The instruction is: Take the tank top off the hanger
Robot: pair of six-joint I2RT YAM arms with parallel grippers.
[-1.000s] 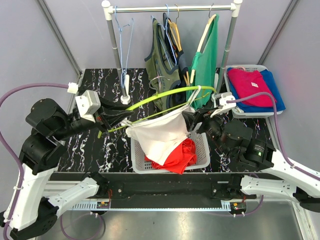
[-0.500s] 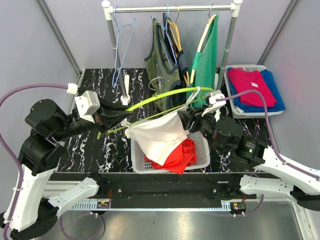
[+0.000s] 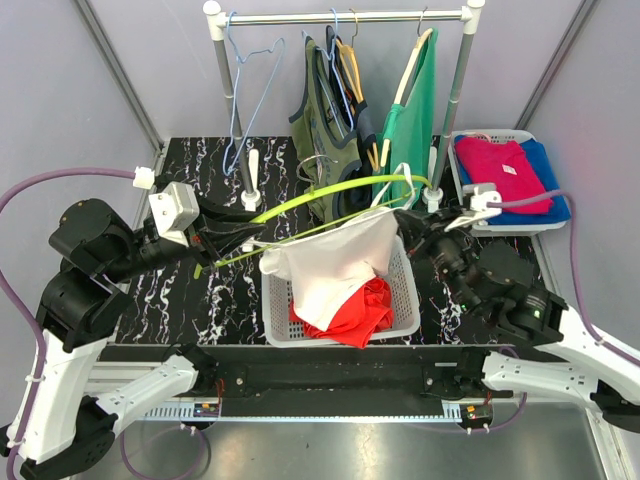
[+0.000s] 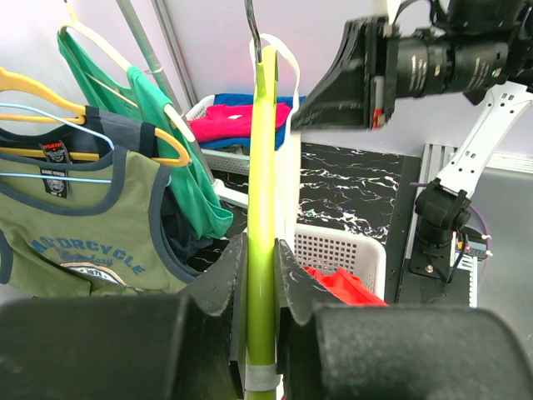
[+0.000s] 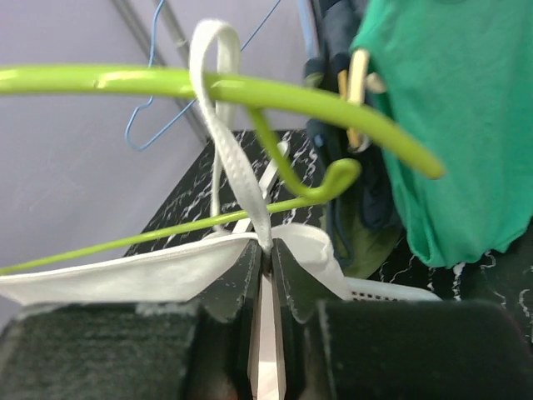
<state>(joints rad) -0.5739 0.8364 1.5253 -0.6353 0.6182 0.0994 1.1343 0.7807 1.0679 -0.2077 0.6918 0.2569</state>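
You have a red cloth (image 3: pixel 366 308) in the near white basket (image 3: pixel 410 308), and a pink top (image 3: pixel 497 168) in the far-right basket (image 3: pixel 490 133).

A lab-style robot test cell: plain grey panels (image 3: pixel 60 100) enclose a black marbled table (image 3: pixel 190 170), with a clothes rail (image 3: pixel 340 17) along its far edge and laundry baskets (image 3: pixel 405 300).

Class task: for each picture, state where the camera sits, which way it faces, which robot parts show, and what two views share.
Top external: fixed above and behind the arms, looking down at the table and clothes rail; left arm and right arm show.
Left wrist: on the left arm, looking along its fingers, shut on the green hanger, toward the right arm.
Right wrist: on the right arm, looking past its fingers, pinching the tank top strap, toward the hanging clothes.
Shared: both wrist views show hanger and strap.
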